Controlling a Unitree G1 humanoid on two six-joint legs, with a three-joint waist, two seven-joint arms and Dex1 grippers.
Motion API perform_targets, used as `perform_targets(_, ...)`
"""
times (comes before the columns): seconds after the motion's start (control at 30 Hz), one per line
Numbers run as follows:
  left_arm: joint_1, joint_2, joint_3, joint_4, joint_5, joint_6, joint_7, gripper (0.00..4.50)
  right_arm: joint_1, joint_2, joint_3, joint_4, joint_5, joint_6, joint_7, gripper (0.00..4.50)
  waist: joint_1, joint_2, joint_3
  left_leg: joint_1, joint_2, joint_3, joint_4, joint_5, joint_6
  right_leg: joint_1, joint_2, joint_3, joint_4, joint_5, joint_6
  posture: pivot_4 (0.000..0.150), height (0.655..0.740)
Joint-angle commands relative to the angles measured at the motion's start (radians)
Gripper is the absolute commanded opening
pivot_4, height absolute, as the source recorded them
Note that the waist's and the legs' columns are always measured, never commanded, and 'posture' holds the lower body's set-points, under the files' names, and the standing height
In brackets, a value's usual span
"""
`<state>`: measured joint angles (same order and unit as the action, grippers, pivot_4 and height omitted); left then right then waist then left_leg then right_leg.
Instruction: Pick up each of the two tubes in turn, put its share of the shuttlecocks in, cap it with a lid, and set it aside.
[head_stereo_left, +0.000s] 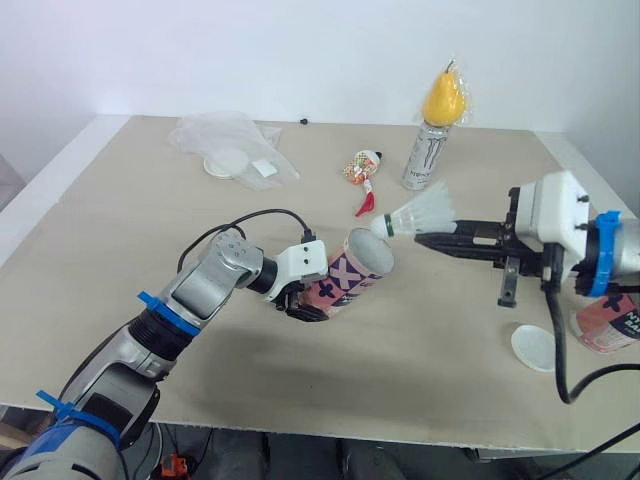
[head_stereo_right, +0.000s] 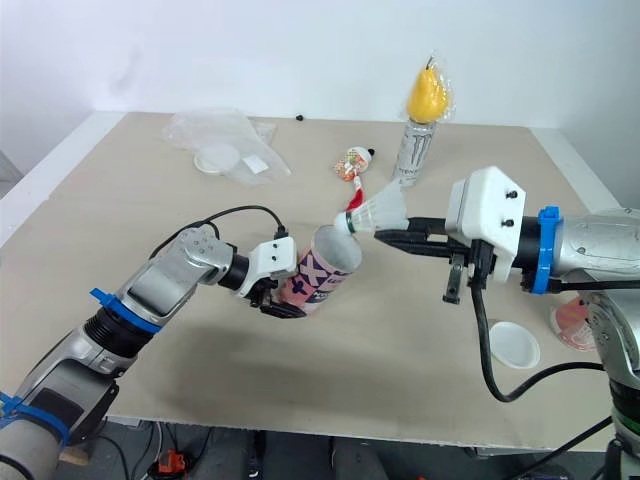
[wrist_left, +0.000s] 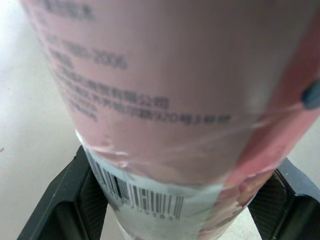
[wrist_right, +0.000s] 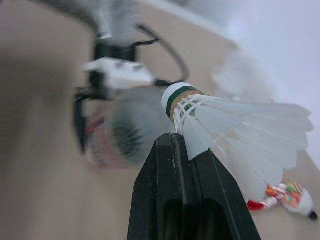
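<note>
A pink tube (head_stereo_left: 350, 275) hangs tilted above the table's middle, its open mouth facing right. My left gripper (head_stereo_left: 303, 302) is shut on its lower end; in the left wrist view the black fingers (wrist_left: 65, 200) press both sides of the tube (wrist_left: 165, 100). My right gripper (head_stereo_left: 425, 240) is shut on a white shuttlecock (head_stereo_left: 420, 215), whose cork tip points at the tube mouth and sits just beside its rim. A second pink tube (head_stereo_left: 610, 325) lies at the right table edge, partly hidden by my right arm. A white lid (head_stereo_left: 533, 347) rests flat beside it.
At the back left lies a clear plastic bag (head_stereo_left: 235, 145) with another white lid (head_stereo_left: 228, 162) in it. A drink can (head_stereo_left: 425, 155) with a yellow pear (head_stereo_left: 445, 98) on top stands at the back. A small wrapped snack (head_stereo_left: 363, 168) lies near it.
</note>
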<state>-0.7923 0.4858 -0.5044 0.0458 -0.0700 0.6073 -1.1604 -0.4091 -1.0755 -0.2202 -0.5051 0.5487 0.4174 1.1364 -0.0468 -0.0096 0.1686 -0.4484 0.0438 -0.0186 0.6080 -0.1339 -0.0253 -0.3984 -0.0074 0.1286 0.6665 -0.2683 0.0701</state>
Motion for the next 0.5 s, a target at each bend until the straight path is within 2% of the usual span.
perform_targets(0.03,-0.010,-0.005,-0.007,0.002,0.013,-0.006,-0.003,3.27,-0.043,-0.026,0.043,0.016,-0.061,-0.082,0.042,0.06,0.000,0.000,0.000,0.000,0.000,0.000,0.000,0.000,0.000,0.000,0.000,0.000,0.000,0.000,0.000,0.150,0.7400)
perform_targets(0.3,0.004,-0.005,0.002,-0.029,0.011,0.011,0.008,3.27,-0.138,0.034,0.214,0.113,-0.179,-0.213,0.088,0.06,0.002,0.000,0.000,-0.001,0.000,0.000,0.000,0.000,0.000,-0.001,0.000,0.000,0.000,0.000,0.000,0.150,0.7400)
perform_targets(0.5,0.016,0.009,0.011,-0.057,0.008,0.027,0.017,3.27,-0.141,0.044,0.235,0.159,-0.209,-0.270,0.118,0.06,0.002,0.000,0.000,-0.002,0.000,-0.001,0.000,0.000,0.000,-0.002,0.000,-0.001,0.000,0.000,0.000,0.150,0.7400)
